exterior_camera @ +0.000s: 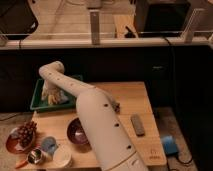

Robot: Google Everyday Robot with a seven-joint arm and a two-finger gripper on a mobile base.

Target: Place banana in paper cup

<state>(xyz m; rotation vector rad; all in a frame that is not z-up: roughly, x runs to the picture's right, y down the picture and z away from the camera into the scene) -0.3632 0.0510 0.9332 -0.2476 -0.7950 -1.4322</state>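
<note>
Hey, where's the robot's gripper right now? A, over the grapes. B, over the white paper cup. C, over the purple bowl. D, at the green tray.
D: the gripper is at the green tray, at the back left corner of the table.

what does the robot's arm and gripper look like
The arm is a thick, smooth, cream-white tube of rounded segments, with a row of small dark dots along its side and a thin tan band near the base. No loose cables show. The gripper, over the green tray, looks equally pale.
</note>
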